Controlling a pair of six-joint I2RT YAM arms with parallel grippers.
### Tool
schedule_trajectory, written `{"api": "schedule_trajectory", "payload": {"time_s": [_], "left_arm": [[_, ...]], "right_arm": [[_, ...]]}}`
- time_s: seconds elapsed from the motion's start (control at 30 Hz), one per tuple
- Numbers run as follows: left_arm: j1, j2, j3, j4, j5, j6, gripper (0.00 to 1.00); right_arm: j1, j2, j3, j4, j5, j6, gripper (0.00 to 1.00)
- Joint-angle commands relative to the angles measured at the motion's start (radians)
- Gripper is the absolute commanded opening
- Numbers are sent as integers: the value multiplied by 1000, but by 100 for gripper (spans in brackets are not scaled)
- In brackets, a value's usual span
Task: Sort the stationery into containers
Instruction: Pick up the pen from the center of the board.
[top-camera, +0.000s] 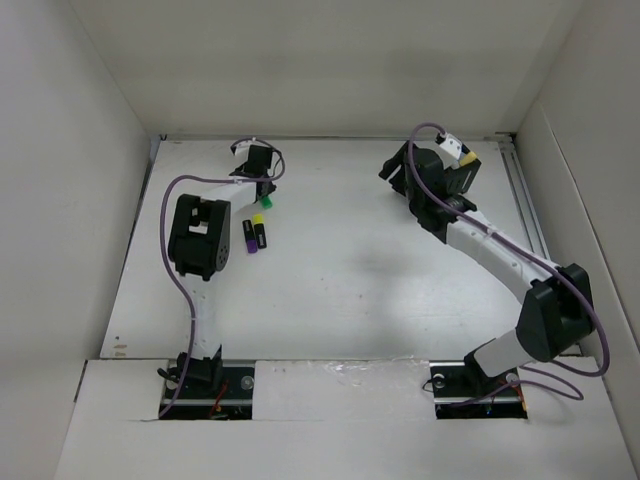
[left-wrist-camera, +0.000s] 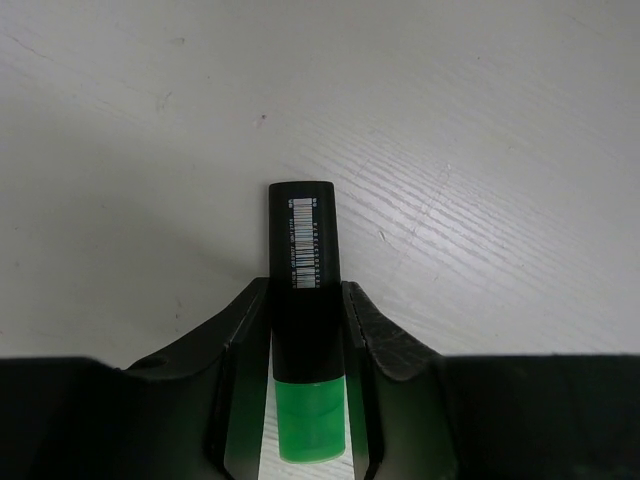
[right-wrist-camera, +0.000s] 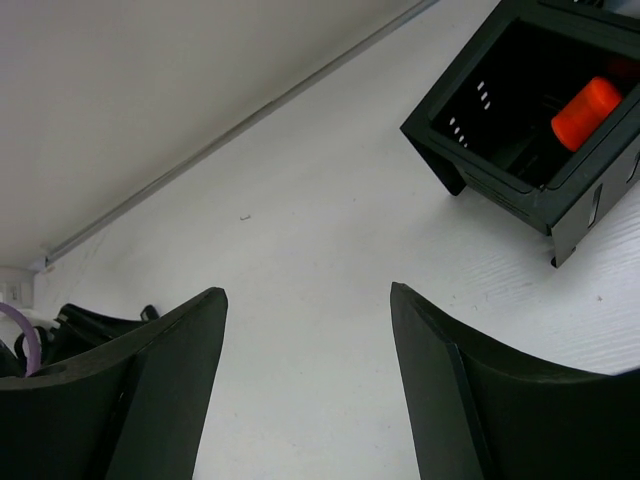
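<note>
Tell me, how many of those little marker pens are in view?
4. The green marker is clamped in the left claw; the yellow-capped marker and purple-capped marker lie together beside that arm; the orange marker sits inside the black organiser. Others may be hidden.

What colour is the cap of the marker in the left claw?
The marker has a green cap; left wrist view shows it best.

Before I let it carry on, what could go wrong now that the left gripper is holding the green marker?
The left gripper pinches the green highlighter with its barrel jutting out beyond it; it might tilt or slip when lifted. The yellow marker and purple marker lie close by and could get knocked. The organiser sits by the open right gripper, which may block the drop.
</note>
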Motion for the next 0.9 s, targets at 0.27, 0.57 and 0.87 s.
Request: {"api": "schedule_trajectory", "payload": {"time_s": [0.27, 0.57, 0.87], "left_arm": [[-80, -245, -166, 131, 149, 25, 0], [-240, -437, -440, 388, 377, 67, 0], [-407, -480, -520, 537, 549, 122, 0]], "right_arm": [[-62, -43, -16, 42, -204, -4, 73], [-156, -32, -4, -1, -562, -36, 86], [-170, 28, -36, -21, -829, -59, 90]]}}
